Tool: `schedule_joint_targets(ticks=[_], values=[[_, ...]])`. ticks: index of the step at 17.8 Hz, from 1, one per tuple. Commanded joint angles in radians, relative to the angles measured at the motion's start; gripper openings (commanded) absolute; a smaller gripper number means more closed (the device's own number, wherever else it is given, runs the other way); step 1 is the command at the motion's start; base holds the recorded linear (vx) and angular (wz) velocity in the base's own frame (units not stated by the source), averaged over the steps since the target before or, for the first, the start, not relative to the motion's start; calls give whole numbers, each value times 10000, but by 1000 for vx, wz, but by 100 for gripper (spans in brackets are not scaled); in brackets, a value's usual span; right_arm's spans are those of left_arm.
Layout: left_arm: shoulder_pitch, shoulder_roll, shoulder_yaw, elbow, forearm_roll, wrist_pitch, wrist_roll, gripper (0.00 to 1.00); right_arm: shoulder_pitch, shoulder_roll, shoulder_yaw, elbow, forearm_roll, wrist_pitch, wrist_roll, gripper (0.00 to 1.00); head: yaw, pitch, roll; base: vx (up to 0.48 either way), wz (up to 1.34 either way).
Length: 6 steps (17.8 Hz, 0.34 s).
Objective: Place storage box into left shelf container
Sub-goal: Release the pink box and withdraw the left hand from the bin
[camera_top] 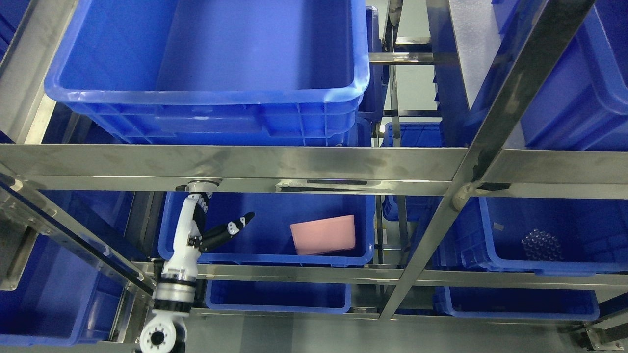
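A pink storage box [324, 235] lies tilted inside the blue container [265, 255] on the left side of the middle shelf, against its right wall. My left hand [208, 223] is raised at the container's left end, white with black fingers. Its thumb points right toward the box and the other fingers point up behind the shelf rail. The hand is open and holds nothing. It is well apart from the box. My right arm is not in view.
A steel shelf rail [235, 166] crosses just above the hand. A large blue bin [211, 108] sits on the shelf above. Another blue bin [549, 240] at the right holds a clear bubbled object [541, 245]. More blue bins [277, 296] stand below.
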Motion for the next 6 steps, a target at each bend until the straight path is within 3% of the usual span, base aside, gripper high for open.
schedule_joint_targets(ticks=[1, 6], values=[[1150, 62, -262, -1479, 292, -159, 182, 100, 93, -175, -46, -175, 15, -8, 6, 100, 0, 0, 0, 0, 0], [1181, 62, -262, -1479, 292, -67, 167, 100, 93, -175, -46, -175, 15, -8, 6, 100, 0, 0, 0, 0, 0]])
